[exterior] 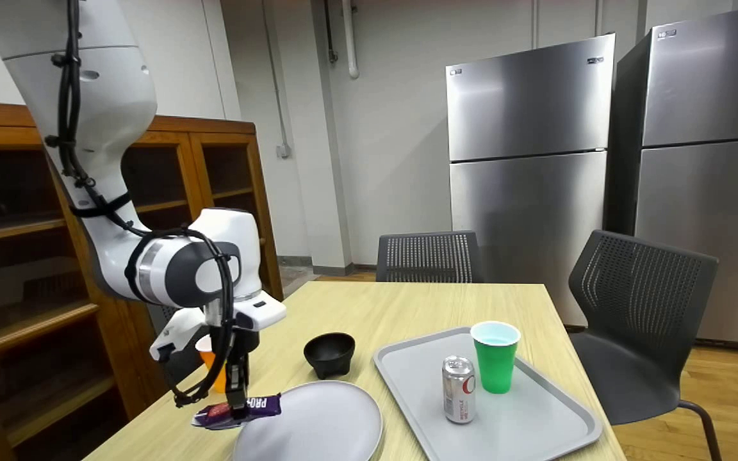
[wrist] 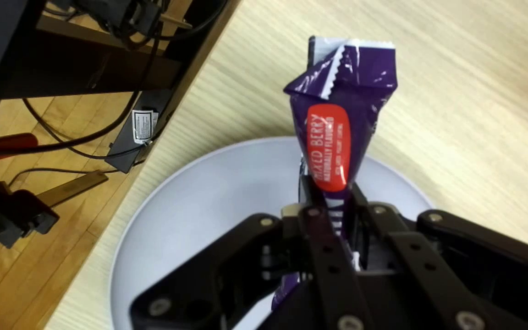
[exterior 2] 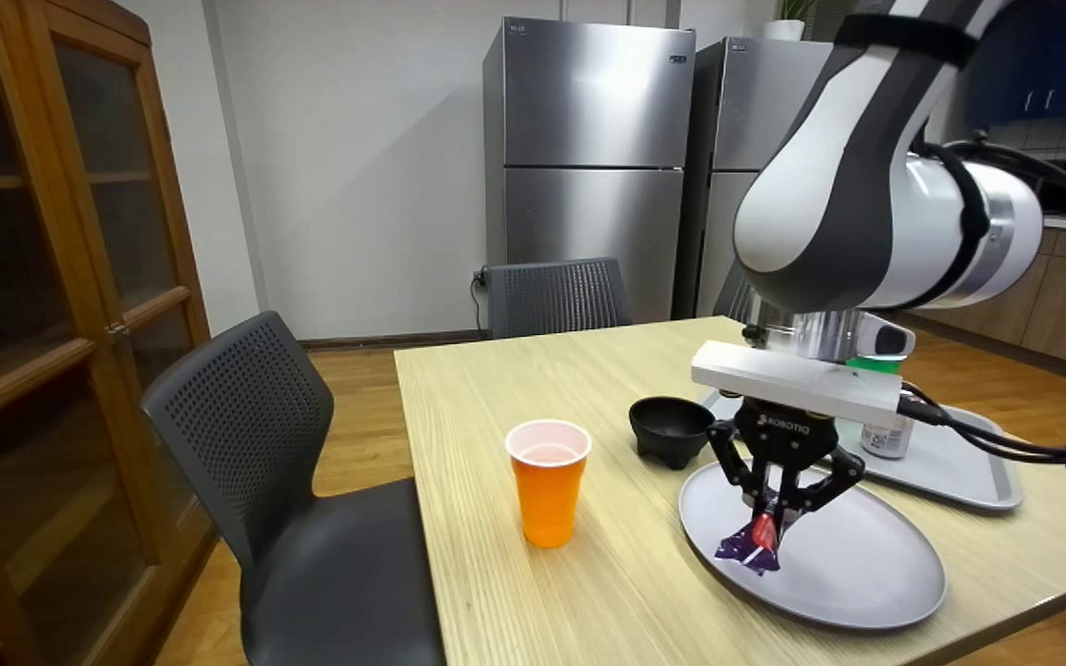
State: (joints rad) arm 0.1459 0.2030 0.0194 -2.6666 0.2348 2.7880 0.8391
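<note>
Wrist view: I find the pincer (wrist: 335,190) clamped on a purple-wrapped bar (wrist: 337,123) — grasp done, release, I judge, outstanding — with the plate (wrist: 218,192) beneath it.

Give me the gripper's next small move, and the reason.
With the gripper closed on the purple wrapped bar, I'd probably ease it slightly toward the middle of the gray plate before any release. In the wrist view, one end shows beyond the plate's rim, against the wooden tabletop, so letting go here might leave the bar overhanging.
</note>
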